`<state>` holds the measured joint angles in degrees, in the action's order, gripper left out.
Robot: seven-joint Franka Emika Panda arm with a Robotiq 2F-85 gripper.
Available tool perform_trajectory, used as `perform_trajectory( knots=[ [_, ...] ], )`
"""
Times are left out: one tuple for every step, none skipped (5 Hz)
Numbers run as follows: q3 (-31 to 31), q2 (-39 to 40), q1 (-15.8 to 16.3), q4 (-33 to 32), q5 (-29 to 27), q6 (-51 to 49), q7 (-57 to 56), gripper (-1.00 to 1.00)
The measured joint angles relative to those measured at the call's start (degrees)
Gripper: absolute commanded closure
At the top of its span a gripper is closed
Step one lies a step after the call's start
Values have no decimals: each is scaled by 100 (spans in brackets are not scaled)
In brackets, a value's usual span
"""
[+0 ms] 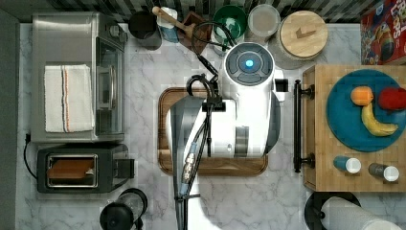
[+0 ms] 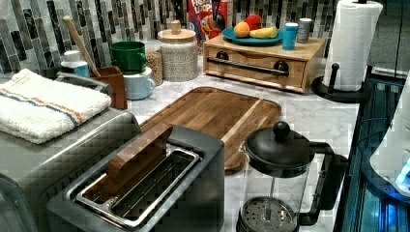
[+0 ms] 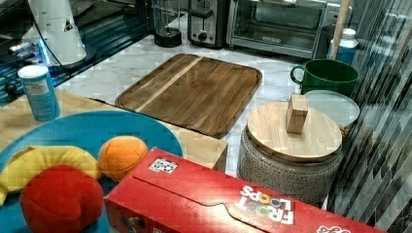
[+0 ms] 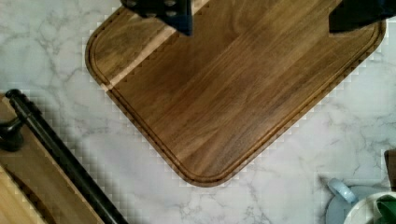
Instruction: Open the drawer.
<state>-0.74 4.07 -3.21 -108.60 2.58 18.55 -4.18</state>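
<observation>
The drawer [image 1: 311, 129] sits shut at the top view's right, under the fruit plate. Its black bar handle [image 1: 297, 125] runs top to bottom in that view — off to the side of the gripper [image 4: 259, 21], whose fingers stand wide apart over the cutting board [image 4: 224, 88].

Dark cutting board [image 1: 213, 165] on marble counter [image 1: 143, 96], toaster [image 1: 79, 168] apparently nearby.

light: even, bright | shadows: soft | glare: faint on marble counter [image 1: 143, 191] | quality: blocky, soft
</observation>
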Motion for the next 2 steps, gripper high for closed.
perform_trajectory(
  knots=[
    [-17, -1, -5, -229, 280, 372, -471, -100],
    [-16, 2, -26, -576, 245, 948, -1511, -100]
  ],
)
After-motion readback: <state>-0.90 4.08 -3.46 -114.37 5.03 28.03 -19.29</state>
